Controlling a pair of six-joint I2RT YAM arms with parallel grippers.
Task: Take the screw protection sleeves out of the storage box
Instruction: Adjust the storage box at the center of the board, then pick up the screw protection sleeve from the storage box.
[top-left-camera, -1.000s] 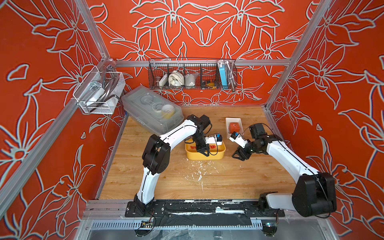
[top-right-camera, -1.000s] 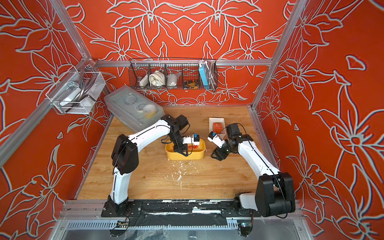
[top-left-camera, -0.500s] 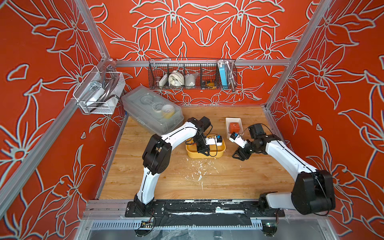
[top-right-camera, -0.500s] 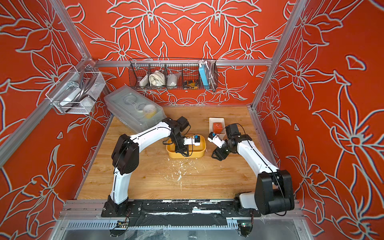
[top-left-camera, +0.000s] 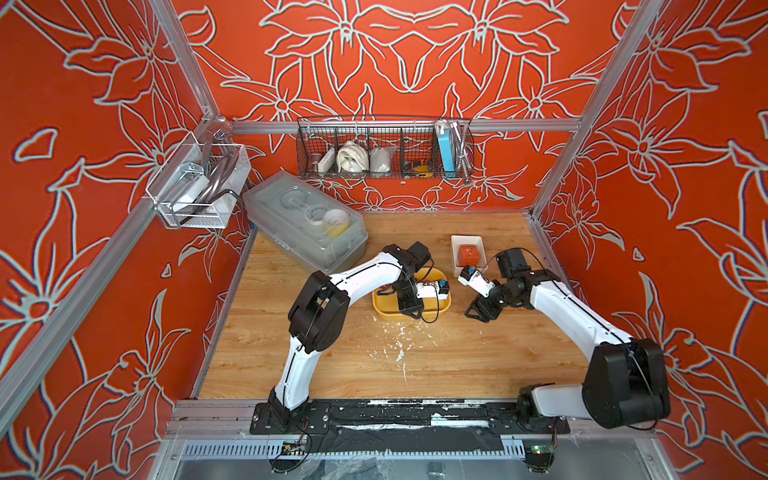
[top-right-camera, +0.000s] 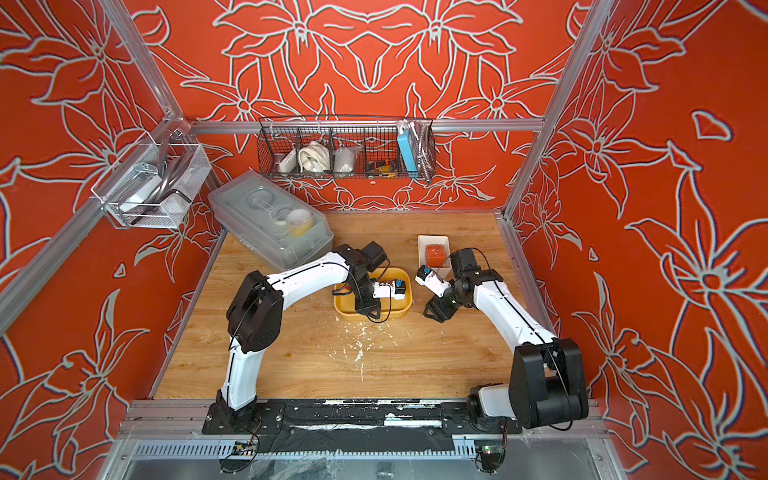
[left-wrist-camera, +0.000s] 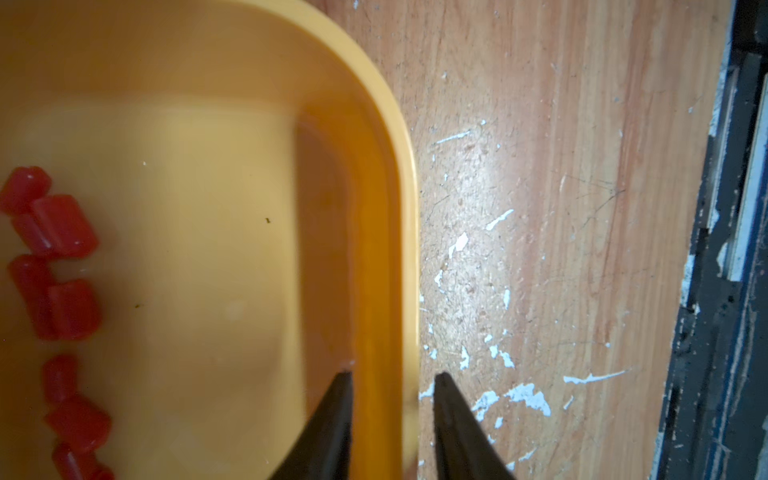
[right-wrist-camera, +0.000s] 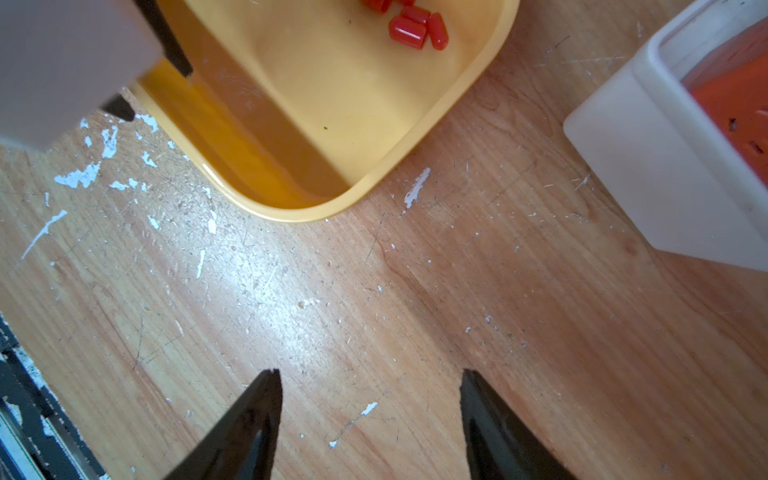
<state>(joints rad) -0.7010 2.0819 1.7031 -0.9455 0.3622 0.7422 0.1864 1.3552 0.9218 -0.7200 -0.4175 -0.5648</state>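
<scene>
- The wooden table (top-left-camera: 478, 361) is shown with no sleeves on it around the box, so nothing is judged to have been taken out yet.
- The storage box (left-wrist-camera: 405, 208) is set flat near the table's middle, between the two arms.
- The left gripper (left-wrist-camera: 392, 374) is held with jaws parted astride the box's rim, one finger inside the wall and one outside, and nothing is pinched.
- The right gripper (right-wrist-camera: 370, 374) is spread wide and empty over bare wood just beside the box.
- The screw protection sleeves (left-wrist-camera: 62, 226) are seen loose on the box's floor, apart from the left fingers. The whole removal is judged left to do.
</scene>
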